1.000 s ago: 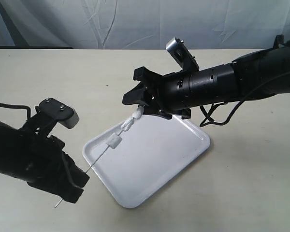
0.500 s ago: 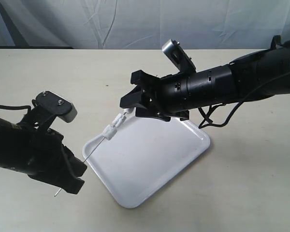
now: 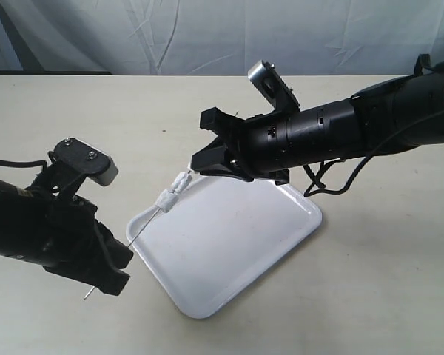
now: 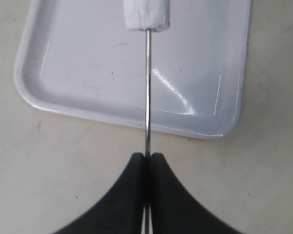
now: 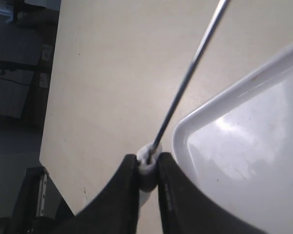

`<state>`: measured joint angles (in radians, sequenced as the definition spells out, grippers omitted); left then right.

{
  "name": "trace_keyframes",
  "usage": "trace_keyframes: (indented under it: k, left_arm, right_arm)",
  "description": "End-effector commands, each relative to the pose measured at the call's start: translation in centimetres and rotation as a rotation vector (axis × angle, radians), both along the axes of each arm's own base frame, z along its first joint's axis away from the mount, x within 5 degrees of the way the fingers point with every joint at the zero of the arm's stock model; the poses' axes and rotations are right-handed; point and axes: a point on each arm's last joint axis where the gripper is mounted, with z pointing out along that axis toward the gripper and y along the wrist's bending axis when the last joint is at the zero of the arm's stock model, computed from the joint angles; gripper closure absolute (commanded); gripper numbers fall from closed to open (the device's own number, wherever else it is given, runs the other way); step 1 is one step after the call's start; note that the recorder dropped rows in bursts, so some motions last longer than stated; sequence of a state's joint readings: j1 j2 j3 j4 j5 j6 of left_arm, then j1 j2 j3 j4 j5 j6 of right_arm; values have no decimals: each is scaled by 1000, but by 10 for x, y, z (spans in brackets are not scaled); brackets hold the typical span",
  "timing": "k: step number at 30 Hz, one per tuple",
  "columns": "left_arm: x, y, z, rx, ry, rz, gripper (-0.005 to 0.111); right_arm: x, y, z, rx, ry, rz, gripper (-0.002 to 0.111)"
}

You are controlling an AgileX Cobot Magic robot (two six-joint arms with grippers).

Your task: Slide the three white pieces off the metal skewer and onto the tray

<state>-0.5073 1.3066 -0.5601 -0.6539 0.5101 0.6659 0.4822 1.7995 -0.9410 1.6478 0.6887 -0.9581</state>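
The thin metal skewer (image 3: pixel 144 226) slants up over the near left corner of the white tray (image 3: pixel 237 244). My left gripper (image 3: pixel 111 268) is shut on its lower end, and in the left wrist view the rod (image 4: pixel 147 97) runs out from between the closed jaws (image 4: pixel 147 157). Two white pieces (image 3: pixel 167 198) (image 3: pixel 182 180) sit close together on the upper half; one (image 4: pixel 146 14) shows over the tray (image 4: pixel 88 63). My right gripper (image 3: pixel 197 164) is at the skewer's top end, shut (image 5: pixel 147 157) on the third white piece (image 5: pixel 147 169), with the skewer (image 5: pixel 185 83) running through it.
The tray lies on a plain beige table (image 3: pixel 370 281) with a pale cloth backdrop behind. The tray's rim (image 5: pixel 205 109) lies just beside the right jaws. A short tip of the skewer (image 3: pixel 86 294) sticks out behind the left gripper.
The right jaws, open around the top piece a second ago, have shut on it. The left gripper still holds the skewer, and the pieces now sit bunched toward its upper end.
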Motion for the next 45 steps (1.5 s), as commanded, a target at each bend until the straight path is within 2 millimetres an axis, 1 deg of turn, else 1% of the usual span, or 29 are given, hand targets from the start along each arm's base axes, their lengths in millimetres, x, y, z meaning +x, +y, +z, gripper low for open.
trace_keyframes:
  k: [1, 11, 17, 23, 29, 33, 45]
  left_arm:
    - [-3, -1, 1, -1, 3, -11, 107]
    - [-6, 0, 0, 8, 37, -36, 107]
    - [-10, 0, -2, 12, 74, -46, 107]
    - [-19, 6, -10, 25, 99, -28, 107]
    - [-28, 10, -8, 8, 105, -2, 107]
    - [-34, 12, -9, 12, 136, -15, 107]
    - [-40, 16, -15, 37, 196, 10, 107]
  right_arm:
    - [0, 0, -1, -3, -4, 4, 99]
    - [2, -1, -2, -21, -10, -19, 99]
    - [5, -2, -1, -5, 1, -67, 99]
    - [8, -5, -3, -31, -8, -100, 99]
    - [12, -8, -5, -64, -19, -141, 99]
    - [15, -10, -6, -81, -24, -176, 99]
    - [19, -14, -7, -123, -37, -241, 99]
